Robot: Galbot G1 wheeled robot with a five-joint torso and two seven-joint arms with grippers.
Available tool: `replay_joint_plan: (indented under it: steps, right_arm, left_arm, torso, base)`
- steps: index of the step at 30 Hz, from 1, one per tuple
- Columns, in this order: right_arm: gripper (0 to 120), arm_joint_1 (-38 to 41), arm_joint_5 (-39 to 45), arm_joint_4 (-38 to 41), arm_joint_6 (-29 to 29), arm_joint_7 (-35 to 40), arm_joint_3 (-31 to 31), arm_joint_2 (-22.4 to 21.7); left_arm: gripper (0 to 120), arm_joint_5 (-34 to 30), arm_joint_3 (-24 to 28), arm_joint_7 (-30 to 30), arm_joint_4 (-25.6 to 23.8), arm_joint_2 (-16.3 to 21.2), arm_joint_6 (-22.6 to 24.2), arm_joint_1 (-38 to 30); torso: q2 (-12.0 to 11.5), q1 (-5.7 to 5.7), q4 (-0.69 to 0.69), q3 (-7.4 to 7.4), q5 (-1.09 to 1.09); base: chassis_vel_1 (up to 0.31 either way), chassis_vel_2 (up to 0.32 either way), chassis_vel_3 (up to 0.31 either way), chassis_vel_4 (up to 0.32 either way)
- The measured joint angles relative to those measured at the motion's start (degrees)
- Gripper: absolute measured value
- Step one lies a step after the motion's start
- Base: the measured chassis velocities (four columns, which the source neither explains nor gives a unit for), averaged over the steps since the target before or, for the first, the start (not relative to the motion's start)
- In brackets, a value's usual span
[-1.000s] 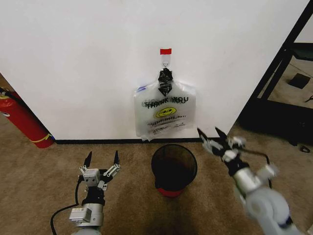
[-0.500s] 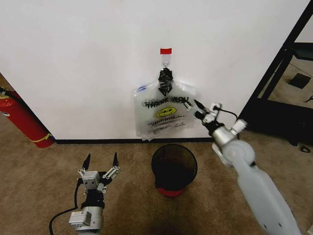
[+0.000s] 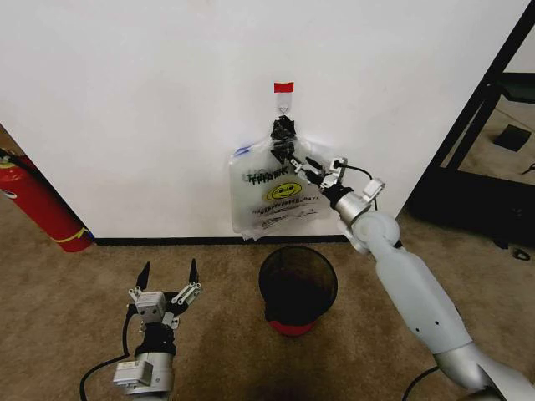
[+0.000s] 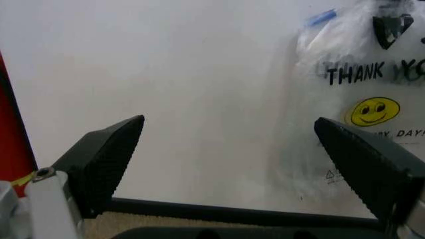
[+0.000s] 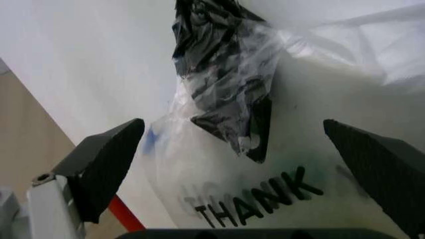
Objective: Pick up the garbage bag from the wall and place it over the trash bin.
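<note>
The garbage bag [image 3: 280, 190], translucent white with black "THANK YOU" lettering and a yellow smiley, hangs on the white wall [image 3: 150, 100] from a small hook [image 3: 283, 105] under red tape. A black tie [image 3: 282, 138] gathers its top. My right gripper [image 3: 303, 162] is raised against the bag's upper right part, just below the tie, and is open. In the right wrist view its fingers straddle the black tie [image 5: 226, 74] and the bag [image 5: 319, 149] close up. The black mesh trash bin [image 3: 298, 288] stands on the carpet below. Left of the bin my left gripper [image 3: 167, 276] stays low and open.
A red fire extinguisher [image 3: 38, 205] leans at the left by the black baseboard [image 3: 167, 241]. A black metal frame [image 3: 476, 125] stands at the right. In the left wrist view the bag [image 4: 359, 99] hangs beyond the open left gripper [image 4: 227, 121].
My right arm has swung up and left from beside the bin to the top of the hanging bag. The left gripper has barely moved. The bag still hangs on the hook.
</note>
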Motion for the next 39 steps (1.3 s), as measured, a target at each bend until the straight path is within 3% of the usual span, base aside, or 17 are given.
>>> replay_joint_plan:
  steps: [12, 34, 39]
  right_arm:
    - [96, 1.77, 2.15, -1.82, 0.01, -0.13, -1.63, 1.06]
    - [12, 2.69, 4.55, -3.20, 0.05, 1.37, -2.68, 1.73]
    - [0, 2.51, 4.73, -2.94, 0.16, 1.83, -2.59, 1.60]
  left_arm:
    - [100, -0.16, -0.01, -0.04, -0.07, -0.09, 0.01, -0.01]
    - [100, -1.00, 0.42, 1.24, 0.10, 0.11, -1.50, -0.50]
    - [100, -1.30, 0.33, 1.28, -0.19, 0.16, -1.65, -0.47]
  torso:
    - [0.00, 0.00, 0.00, 0.00, 0.00]
    - [0.00, -0.01, 0.01, 0.00, 0.00]
    - [0.00, -0.01, 0.00, 0.00, 0.00]
  base:
    - [0.000, 0.000, 0.000, 0.000]
    - [0.000, 0.000, 0.000, 0.000]
    - [0.000, 0.000, 0.000, 0.000]
